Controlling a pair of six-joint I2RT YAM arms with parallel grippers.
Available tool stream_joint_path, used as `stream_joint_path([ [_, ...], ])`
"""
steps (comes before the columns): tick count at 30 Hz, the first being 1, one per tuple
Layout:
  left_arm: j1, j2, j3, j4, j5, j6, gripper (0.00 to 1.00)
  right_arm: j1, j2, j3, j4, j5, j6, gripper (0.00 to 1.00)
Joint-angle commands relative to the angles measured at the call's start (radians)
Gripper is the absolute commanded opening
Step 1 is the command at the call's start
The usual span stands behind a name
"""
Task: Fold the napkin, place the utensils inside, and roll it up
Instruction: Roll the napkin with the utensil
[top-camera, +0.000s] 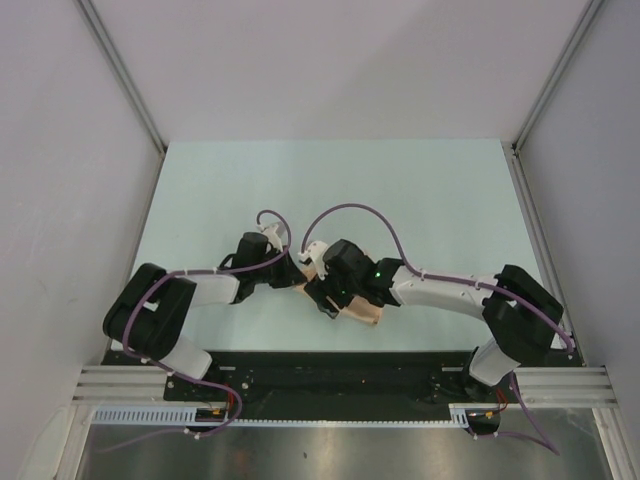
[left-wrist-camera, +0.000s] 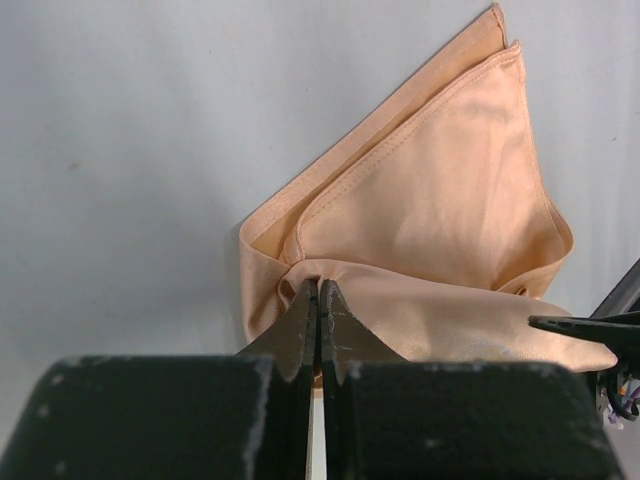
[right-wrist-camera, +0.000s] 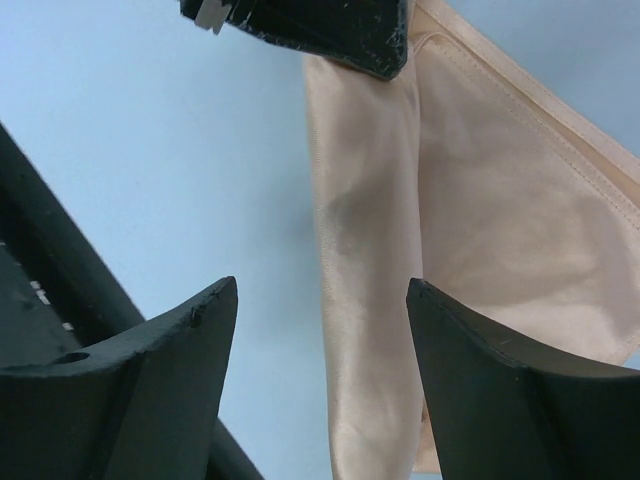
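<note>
Napkin (left-wrist-camera: 430, 220), partly rolled near the middle of the worktop (left-wrist-camera: 120, 150), may spring open, we judge, because only our left gripper (left-wrist-camera: 318, 300) pinches shut on its roll end while our right gripper (right-wrist-camera: 320, 285) hangs wide open and empty above the slippery roll.

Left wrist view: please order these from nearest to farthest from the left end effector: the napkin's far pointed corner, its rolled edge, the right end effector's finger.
1. Rolled edge of the napkin: pinched by the left end effector.
2. Finger of the right end effector: low at the right edge.
3. Far pointed corner: top right.
</note>
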Motion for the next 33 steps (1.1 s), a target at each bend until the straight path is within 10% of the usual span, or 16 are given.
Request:
stream_joint_path([
  [1, -0.004, 0.025, 0.025, -0.051, -0.025, 0.02, 0.0, 0.054, 0.048, -0.005, 0.055, 0.153, -0.085, 0.73],
  [16, -0.004, 0.007, 0.056, -0.051, -0.01, 0.012, 0.06, 0.027, 0.176, 0.011, 0.05, 0.147, -0.073, 0.68],
  [33, 0.005, -0.239, 0.091, -0.188, -0.246, 0.048, 0.68, -0.178, 0.265, 0.015, 0.017, -0.322, -0.013, 0.52],
])
